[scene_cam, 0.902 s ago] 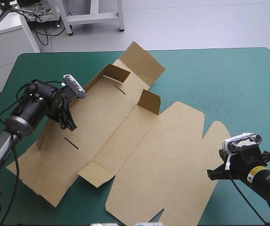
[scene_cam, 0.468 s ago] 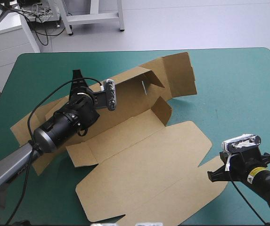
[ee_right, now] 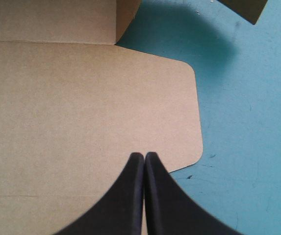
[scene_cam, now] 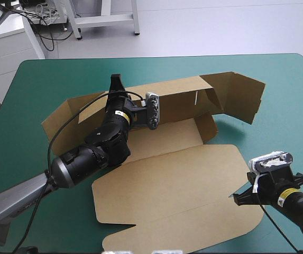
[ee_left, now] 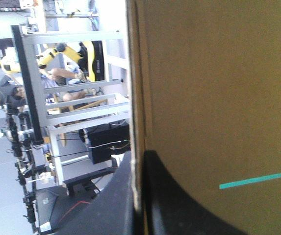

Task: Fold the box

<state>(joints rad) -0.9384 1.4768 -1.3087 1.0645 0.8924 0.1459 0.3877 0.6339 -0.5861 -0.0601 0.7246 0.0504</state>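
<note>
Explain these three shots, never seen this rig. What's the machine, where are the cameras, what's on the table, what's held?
Two robot arms at a table with a teal-green cover. The high view looks down from behind the robot; each wrist view looks along one arm's gripper. On the table lies the box, a cut sheet of brown board, half formed: far wall raised, lid flat. The left gripper is shut on the box, pinching that raised wall. The right gripper is shut, holding nothing, over the lid's rounded corner.
</note>
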